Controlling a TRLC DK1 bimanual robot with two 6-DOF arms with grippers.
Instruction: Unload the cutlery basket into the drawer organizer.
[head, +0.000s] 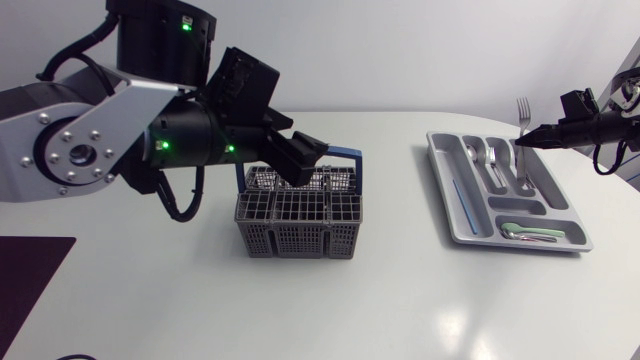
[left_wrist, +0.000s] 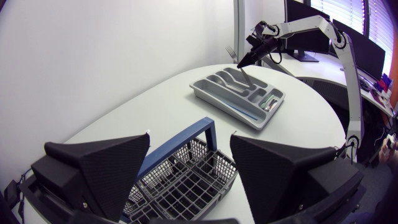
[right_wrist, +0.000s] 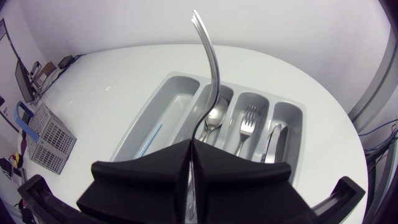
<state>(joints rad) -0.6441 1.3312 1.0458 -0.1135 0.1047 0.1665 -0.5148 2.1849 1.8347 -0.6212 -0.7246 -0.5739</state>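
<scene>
Right gripper (head: 521, 142) is clamped on a fork (head: 522, 110), upright over the drawer organizer (head: 452, 205). Left gripper (head: 305, 165) stands open above the cutlery basket (head: 300, 225). Risk: released upright, the fork may topple across dividers.

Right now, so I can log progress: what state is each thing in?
Basket, upright, no cutlery showing.
Tray, flat, partly filled.
Held fork, tines up, clamped above the tray.
Left jaws, open over the basket.
Right jaws, shut on the fork.
</scene>
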